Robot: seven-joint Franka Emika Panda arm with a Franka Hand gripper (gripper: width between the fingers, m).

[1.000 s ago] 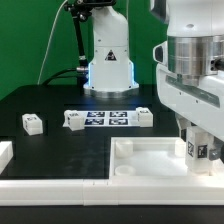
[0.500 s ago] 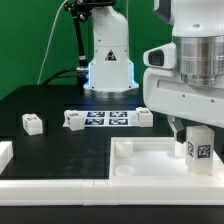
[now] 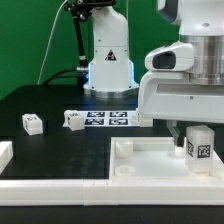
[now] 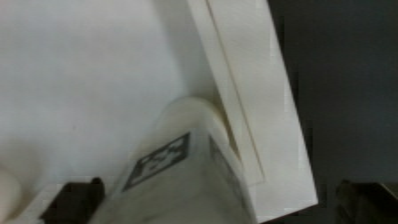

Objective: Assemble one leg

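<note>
One leg (image 3: pixel 201 148), a stubby white block with a black-and-white tag, stands upright in the near corner of the large white panel (image 3: pixel 150 160) at the exterior view's right. My gripper (image 3: pixel 198 138) hangs right over it, one dark finger (image 3: pixel 178 134) beside the leg, the other hidden. In the wrist view the leg (image 4: pixel 178 165) sits against the panel's raised rim (image 4: pixel 240 90), between my gripper's (image 4: pixel 222 205) widely spread fingertips, with a gap on one side. Three more legs (image 3: pixel 32 123) (image 3: pixel 74 119) lie on the black table.
The marker board (image 3: pixel 108 118) lies mid-table in front of the robot base (image 3: pixel 108 60). A white rail (image 3: pixel 40 183) runs along the front edge, with a white block (image 3: pixel 5 152) at its left end. My hand blocks the table behind it.
My hand has turned and opened further over the leg, swinging wider toward the exterior view's left. The leg has stayed in the panel's corner. The third loose leg is now partly hidden behind my hand.
</note>
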